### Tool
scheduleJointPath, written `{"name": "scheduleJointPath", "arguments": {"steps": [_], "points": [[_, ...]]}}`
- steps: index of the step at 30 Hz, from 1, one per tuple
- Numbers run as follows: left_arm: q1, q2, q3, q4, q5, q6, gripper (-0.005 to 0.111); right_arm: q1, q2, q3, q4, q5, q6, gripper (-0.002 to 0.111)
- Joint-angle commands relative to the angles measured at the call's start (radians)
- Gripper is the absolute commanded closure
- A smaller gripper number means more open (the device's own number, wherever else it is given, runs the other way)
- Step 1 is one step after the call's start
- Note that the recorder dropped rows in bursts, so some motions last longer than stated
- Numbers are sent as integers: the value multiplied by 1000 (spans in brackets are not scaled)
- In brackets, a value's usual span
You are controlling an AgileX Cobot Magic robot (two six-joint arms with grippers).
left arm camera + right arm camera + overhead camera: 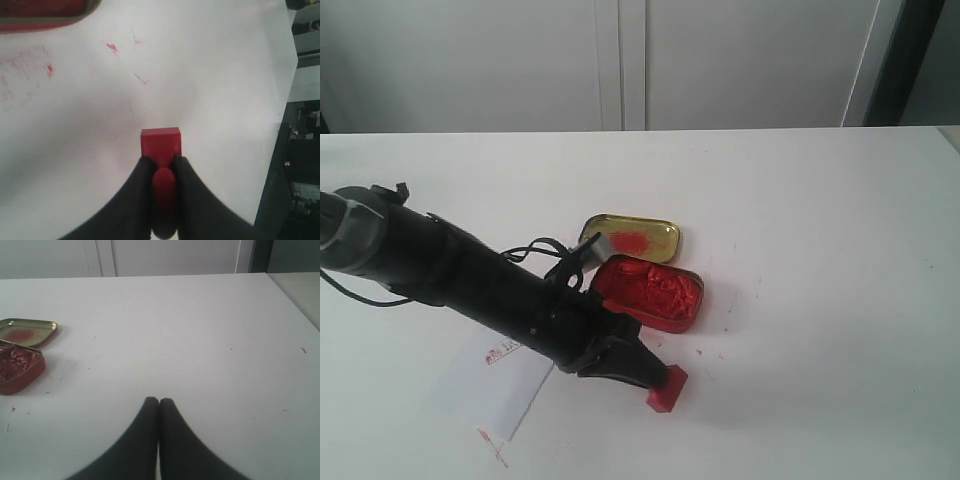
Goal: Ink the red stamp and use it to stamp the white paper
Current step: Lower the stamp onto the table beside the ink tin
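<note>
The red stamp (667,387) (160,143) is held by its narrow handle in my left gripper (655,377) (163,161), which is shut on it. Its square base sits at or just above the table, in front of the oblong red tin. The white paper (490,390) lies on the table to the left, partly hidden under my left arm, with a red imprint near its upper edge. My right gripper (159,401) is shut on nothing, well above bare table; it does not show in the exterior view.
The red tin of lumpy paste (648,292) (17,367) and the gold lid with a red smear (631,238) (26,331) lie side by side mid-table. Small red ink marks (112,48) dot the table near the stamp. The table's edge (280,125) is well away from the stamp.
</note>
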Motion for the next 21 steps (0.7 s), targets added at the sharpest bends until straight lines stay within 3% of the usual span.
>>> {"name": "scheduleJointPath", "arguments": {"steps": [1,21], "points": [[11,-3,-6,-19,11,12,107,-6,-4,5,-8,-15,3,108],[22,53,-6,-59,27,15,107,-6,-4,5,-8,-15,3,108]]}}
